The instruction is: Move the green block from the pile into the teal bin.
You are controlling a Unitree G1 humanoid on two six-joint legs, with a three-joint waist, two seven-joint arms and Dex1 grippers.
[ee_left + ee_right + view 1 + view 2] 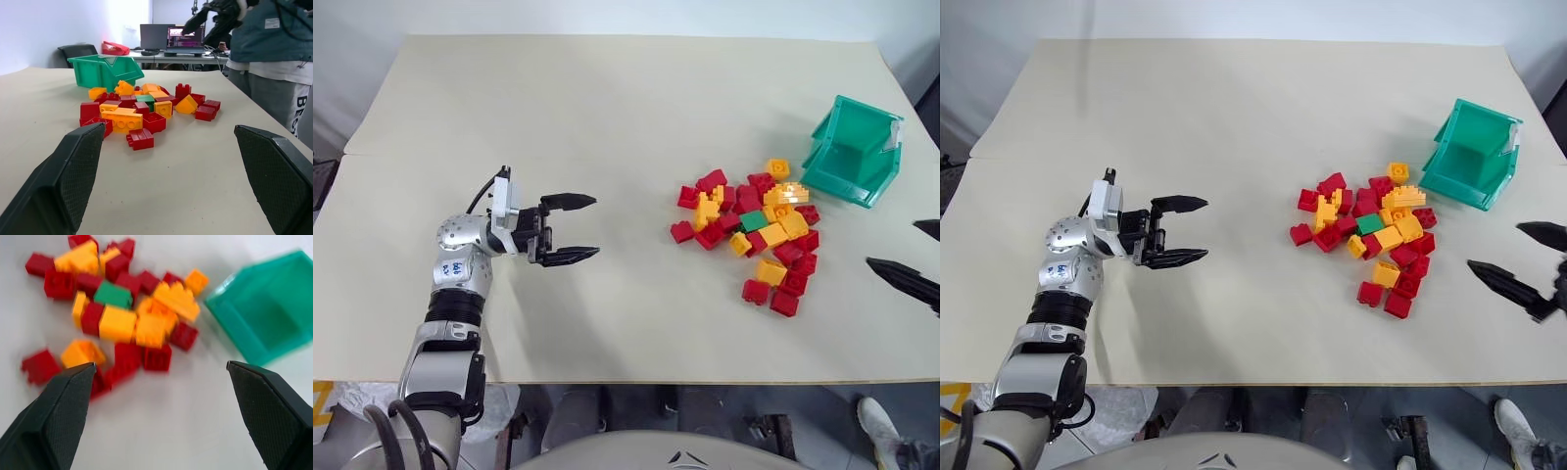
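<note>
Cream table (607, 117) carries everything. Pile (751, 231) of red and yellow bricks sits right of centre. Green block (753, 221) lies in the pile's middle, on its side, hemmed in by red bricks and a yellow one, not lifted. In the right wrist view it shows between a red brick and a yellow one, near the heap's far part.

Teal bin (853, 150) stands just beyond the pile toward the far right corner of the table, its slanted open front turned toward the bricks, white label at its right edge. Nearest yellow brick sits just beside the bin's front lip; whether they touch, cannot tell. Bin interior looks bare of bricks.

Left pincer (569, 229) hovers over bare table well left of the pile, pointing toward it, fingers apart, nothing between them.

Right pincer (1519, 258) at the table's right edge, near the pile's right side and below the bin; fingers wide apart, empty.

A person in grey trousers (274, 93) stands past the table in the left wrist view.
</note>
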